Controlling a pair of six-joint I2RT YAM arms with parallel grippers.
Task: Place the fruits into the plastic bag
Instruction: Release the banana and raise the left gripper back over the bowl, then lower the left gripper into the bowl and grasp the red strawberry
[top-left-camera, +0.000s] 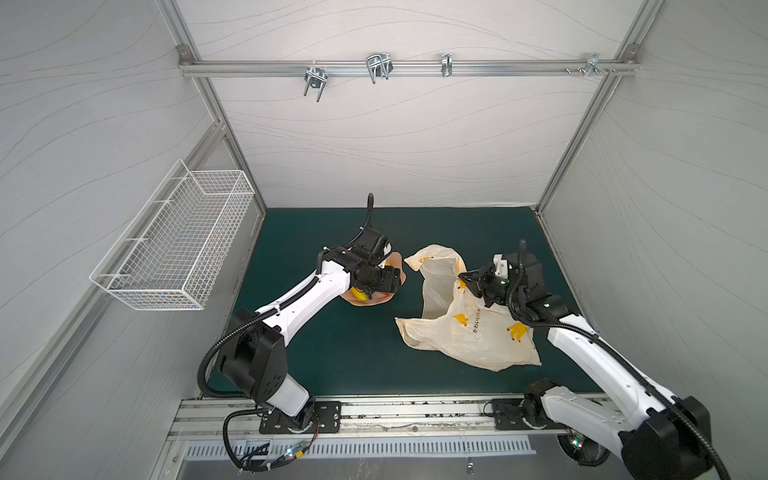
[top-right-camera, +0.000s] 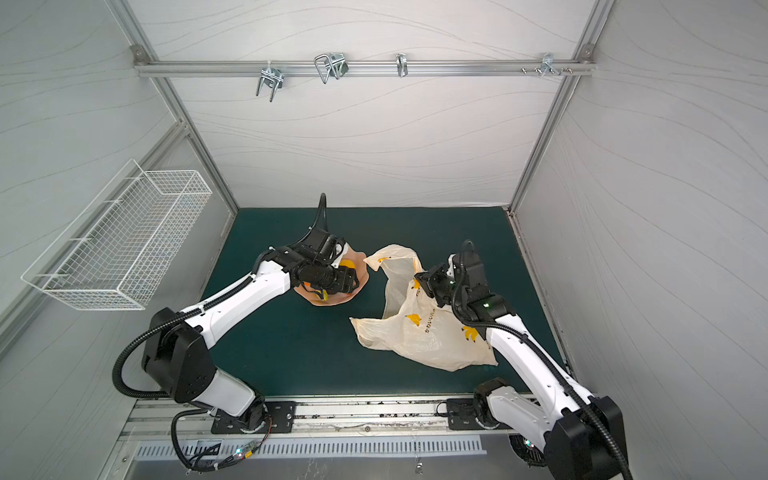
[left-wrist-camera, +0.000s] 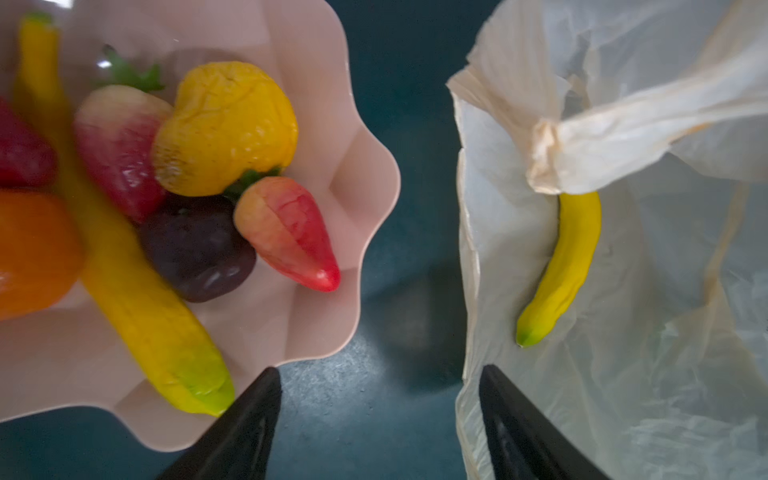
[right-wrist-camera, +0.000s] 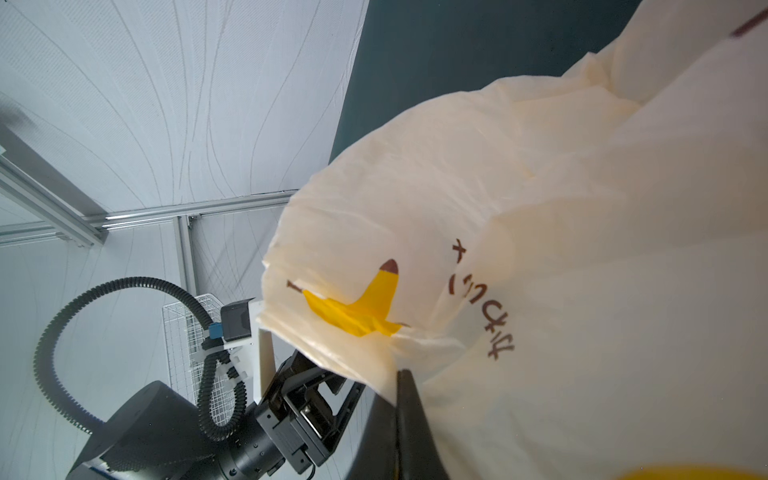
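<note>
The pink wavy-edged bowl (left-wrist-camera: 365, 166) holds a yellow banana (left-wrist-camera: 137, 299), three red strawberries (left-wrist-camera: 291, 232) (left-wrist-camera: 120, 145), a yellow-orange pear shape (left-wrist-camera: 224, 129), a dark purple fruit (left-wrist-camera: 195, 249) and an orange (left-wrist-camera: 33, 253). Another banana (left-wrist-camera: 569, 266) lies on the plastic inside the open mouth of the plastic bag (top-left-camera: 469, 332) (left-wrist-camera: 623, 374). My left gripper (left-wrist-camera: 380, 370) hangs open and empty over the mat, between bowl and bag. My right gripper (top-left-camera: 463, 277) (right-wrist-camera: 405, 374) is shut on the bag's upper edge, holding the mouth lifted.
In both top views the bowl (top-left-camera: 361, 302) sits left of the bag on the green mat (top-left-camera: 332, 345), mostly hidden under the left arm. A white wire basket (top-left-camera: 174, 245) hangs on the left wall. Metal hooks (top-left-camera: 378, 68) hang from the back rail.
</note>
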